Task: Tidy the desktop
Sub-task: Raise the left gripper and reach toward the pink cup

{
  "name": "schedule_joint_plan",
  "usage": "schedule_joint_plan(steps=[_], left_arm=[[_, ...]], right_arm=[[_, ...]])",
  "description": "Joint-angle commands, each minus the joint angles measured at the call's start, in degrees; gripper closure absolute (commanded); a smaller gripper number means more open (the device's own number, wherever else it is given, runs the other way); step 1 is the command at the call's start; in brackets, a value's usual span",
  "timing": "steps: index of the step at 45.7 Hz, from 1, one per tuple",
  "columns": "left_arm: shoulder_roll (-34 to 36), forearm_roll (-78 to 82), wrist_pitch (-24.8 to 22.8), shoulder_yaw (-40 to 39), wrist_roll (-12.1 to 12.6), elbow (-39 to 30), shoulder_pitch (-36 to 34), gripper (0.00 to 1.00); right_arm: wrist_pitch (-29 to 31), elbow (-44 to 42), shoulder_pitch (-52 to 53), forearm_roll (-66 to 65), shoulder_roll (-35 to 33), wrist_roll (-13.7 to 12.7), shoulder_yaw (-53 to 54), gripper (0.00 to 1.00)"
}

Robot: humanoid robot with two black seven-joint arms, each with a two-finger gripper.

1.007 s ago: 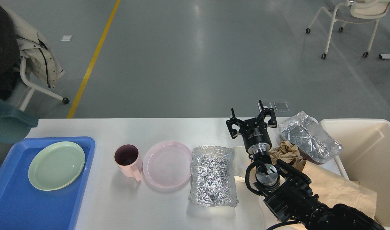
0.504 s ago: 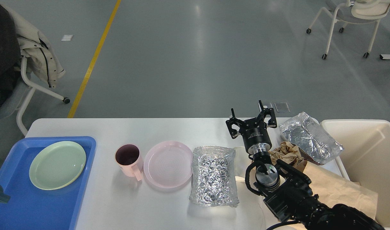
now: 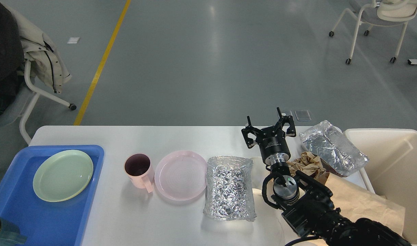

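Centrally, the desktop (image 3: 126,218) is spread across the lower half of the view, white and smooth. On it are counted one blue tray (image 3: 17,208) at the left edge with one pale green plate (image 3: 63,175) lying in it, one pink mug (image 3: 139,170) just beside one pink plate (image 3: 181,175), and two crumpled foil containers: one (image 3: 229,187) beside the pink plate, the other (image 3: 333,147) near the right end, propped on crumpled brown paper (image 3: 305,163). One cream bin (image 3: 392,164) is set at the right edge. The right gripper (image 3: 269,127) is held above the far part of the tabletop, fingers spread and nothing between them. The left gripper is out of view. Two chairs (image 3: 375,20) are seen on the grey floor.
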Motion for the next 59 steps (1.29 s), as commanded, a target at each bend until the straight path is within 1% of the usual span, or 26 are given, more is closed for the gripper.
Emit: schedule_joint_plan(steps=[1,5,10,13,18,21,25,31,33,37,39,43,45,48,53,59], left_arm=[[-0.7,-1.0,0.6,-0.1,-0.8,2.2,1.4,1.00],[-1.9,-1.0,0.7,0.0,-1.1,3.2,1.6,0.99],[-2.3,-1.0,0.8,-0.2,-1.1,3.6,3.2,0.95],[-2.3,-0.8,0.9,-0.5,-1.3,3.6,3.4,0.88],[-2.2,-0.7,0.9,-0.5,-2.7,3.7,3.5,0.77],[-2.0,-0.7,0.9,-0.5,-2.9,3.7,3.5,0.72],[-1.8,-0.8,0.7,-0.6,-3.2,3.7,3.4,0.57],[-1.3,-0.8,0.3,-0.7,-5.7,3.7,2.6,0.39],[-1.2,-0.9,0.3,-1.5,-6.5,3.7,2.4,0.35],[-0.3,-0.7,-0.6,-3.4,-7.1,3.7,0.0,0.28],[1.2,-0.7,-1.5,-3.5,-7.2,3.7,-1.7,0.26],[3.1,0.0,-4.4,-3.7,-8.2,3.7,-5.3,0.26],[3.2,-0.1,-6.0,-3.7,-8.8,3.7,-8.3,0.25],[3.2,-0.3,-9.0,-3.8,-8.9,3.7,-13.5,0.24],[3.1,-0.9,-17.4,-5.0,-8.7,3.7,-23.2,0.23],[2.7,-1.6,-30.2,-11.4,-8.1,3.7,-36.1,0.23]], right_arm=[[0.0,0.0,0.0,0.0,0.0,0.0,0.0,0.00],[0.0,0.0,0.0,0.0,0.0,0.0,0.0,0.00],[0.0,0.0,0.0,0.0,0.0,0.0,0.0,0.00],[0.0,0.0,0.0,0.0,0.0,0.0,0.0,0.00],[0.0,0.0,0.0,0.0,0.0,0.0,0.0,0.00],[0.0,0.0,0.0,0.0,0.0,0.0,0.0,0.00],[0.0,0.0,0.0,0.1,0.0,0.0,0.0,0.00],[0.0,0.0,0.0,0.0,0.0,0.0,0.0,0.00],[0.0,0.0,0.0,0.0,0.0,0.0,0.0,0.00],[0.0,0.0,0.0,0.0,0.0,0.0,0.0,0.00],[0.0,0.0,0.0,0.0,0.0,0.0,0.0,0.00],[0.0,0.0,0.0,0.0,0.0,0.0,0.0,0.00],[0.0,0.0,0.0,0.0,0.0,0.0,0.0,0.00],[0.0,0.0,0.0,0.0,0.0,0.0,0.0,0.00],[0.0,0.0,0.0,0.0,0.0,0.0,0.0,0.00],[0.0,0.0,0.0,0.0,0.0,0.0,0.0,0.00]])
